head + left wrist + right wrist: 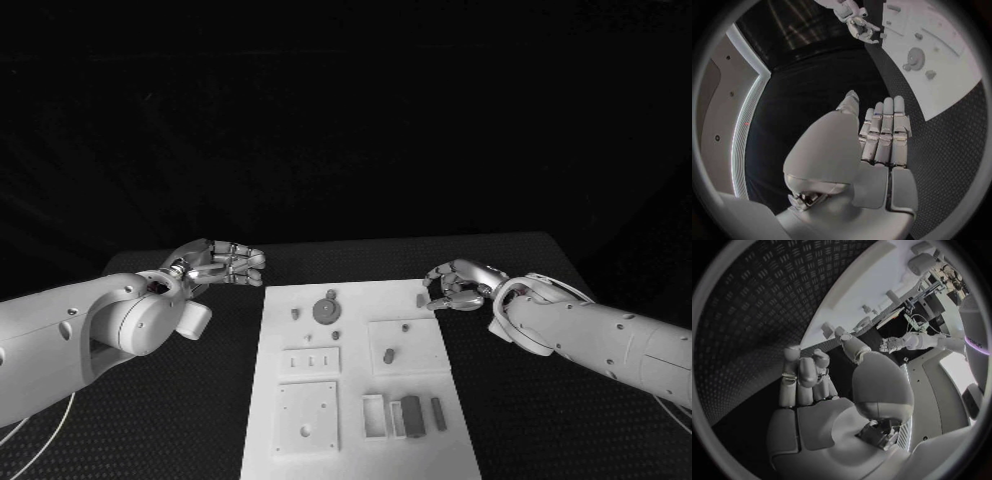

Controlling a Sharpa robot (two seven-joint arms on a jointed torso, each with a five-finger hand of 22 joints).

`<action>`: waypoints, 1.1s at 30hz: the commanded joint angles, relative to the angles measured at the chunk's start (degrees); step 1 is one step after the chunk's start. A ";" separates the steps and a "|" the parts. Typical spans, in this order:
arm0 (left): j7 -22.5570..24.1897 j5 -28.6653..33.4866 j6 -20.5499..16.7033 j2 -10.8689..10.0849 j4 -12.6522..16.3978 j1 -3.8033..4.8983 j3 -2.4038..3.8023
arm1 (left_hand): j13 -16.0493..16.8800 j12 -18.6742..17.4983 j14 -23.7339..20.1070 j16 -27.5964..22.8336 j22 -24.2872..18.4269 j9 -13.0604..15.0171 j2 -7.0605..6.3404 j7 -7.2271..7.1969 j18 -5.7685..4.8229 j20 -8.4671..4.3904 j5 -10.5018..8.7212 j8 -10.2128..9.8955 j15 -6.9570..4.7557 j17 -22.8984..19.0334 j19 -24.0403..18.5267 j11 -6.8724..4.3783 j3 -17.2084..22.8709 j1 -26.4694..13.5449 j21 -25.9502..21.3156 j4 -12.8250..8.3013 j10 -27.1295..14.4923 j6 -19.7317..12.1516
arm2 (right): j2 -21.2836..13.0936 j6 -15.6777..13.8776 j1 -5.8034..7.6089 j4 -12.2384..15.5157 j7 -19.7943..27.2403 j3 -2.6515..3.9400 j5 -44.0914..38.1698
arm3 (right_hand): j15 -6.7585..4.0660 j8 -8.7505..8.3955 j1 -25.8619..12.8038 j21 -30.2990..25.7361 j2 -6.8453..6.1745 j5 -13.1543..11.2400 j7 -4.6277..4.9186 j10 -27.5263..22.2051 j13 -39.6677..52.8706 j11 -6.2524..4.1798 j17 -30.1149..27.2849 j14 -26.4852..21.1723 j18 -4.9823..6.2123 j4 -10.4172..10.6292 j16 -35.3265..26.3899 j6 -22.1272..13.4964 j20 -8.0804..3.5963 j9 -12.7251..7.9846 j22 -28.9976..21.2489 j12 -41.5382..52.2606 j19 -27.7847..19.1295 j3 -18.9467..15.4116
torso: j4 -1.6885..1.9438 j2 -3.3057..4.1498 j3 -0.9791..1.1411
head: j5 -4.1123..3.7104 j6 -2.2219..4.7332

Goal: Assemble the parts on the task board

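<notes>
Head view: the white task board (361,380) lies in the middle of the black tabletop (202,400), with small grey parts (326,312) on it. The left robot hand (216,264) hovers beside the board's far left corner, fingers curled inward, holding nothing. The right robot hand (459,285) sits at the far right corner, fingers curled, holding nothing.

Your right robot hand (826,390) hangs over the black bench (761,305), fingers together and holding nothing. Beyond its fingertips lies the white board (873,285). The left robot hand (893,344) shows farther off.
</notes>
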 commanded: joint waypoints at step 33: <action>0.72 -0.40 1.06 -0.23 0.34 -0.02 0.04 | 0.04 -0.35 0.40 -0.44 0.12 0.02 0.22 0.97 0.84 0.19 0.13 0.11 -0.09 0.20 0.12 0.02 0.27 0.28 -0.39 -0.05 0.56 0.50 | 3.40 1.80 -1.50 -3.68 2.53 0.04 0.68 | -0.23 2.25 2.65 0.96 4.69 -0.31 -0.18 -0.22 0.31 -0.30 0.16 -0.14 1.73 -1.25 0.88 3.49 -0.32 1.16 1.20 0.76 -0.16 -0.30 | -0.03 -0.06 -0.07 | 0.35 -0.78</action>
